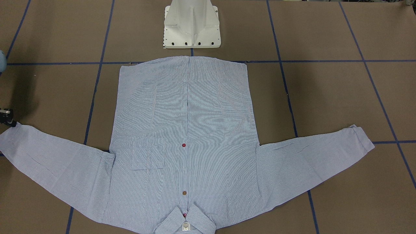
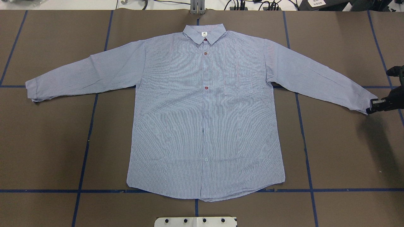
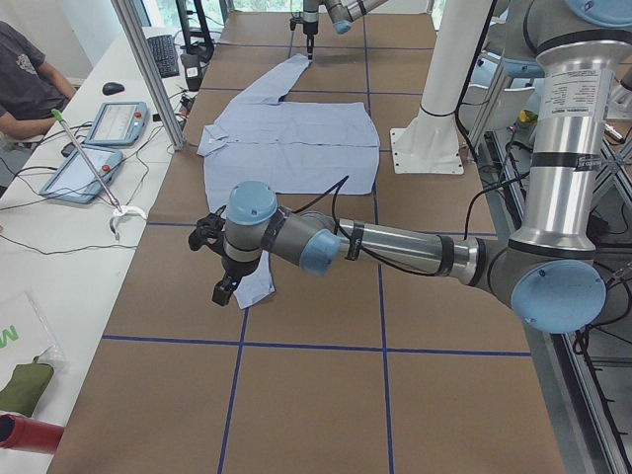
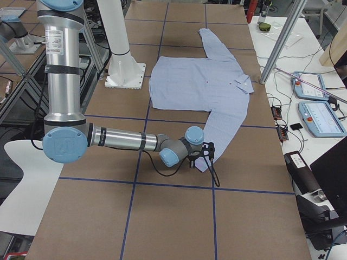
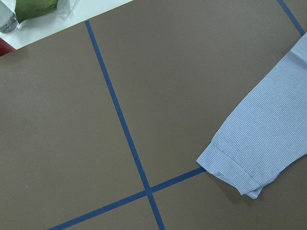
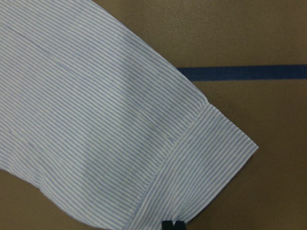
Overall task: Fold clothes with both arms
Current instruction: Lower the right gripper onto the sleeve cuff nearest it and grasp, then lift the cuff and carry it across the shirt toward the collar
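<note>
Shirt (image 2: 205,119) spread flat on table (image 2: 47,142); right gripper (image 2: 372,107) at one cuff, left gripper (image 3: 227,288) near the other; neither grasp can be made out.

A light-blue, finely striped long-sleeved shirt (image 2: 205,126) is lying flat and buttoned at frame centre, collar upward, sleeves spreading sideways, the black right gripper (image 2: 371,108) touching the right-hand cuff, the left gripper (image 3: 223,286) hovering above the other.

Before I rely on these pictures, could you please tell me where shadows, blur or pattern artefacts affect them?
Overhead exterior: wavy moiré bands ripple over the shirt, and a soft dark shadow falls on the table near the right gripper. Exterior front-facing: the same moiré across the shirt. Right wrist-mounted: the cuff looks slightly soft.
</note>
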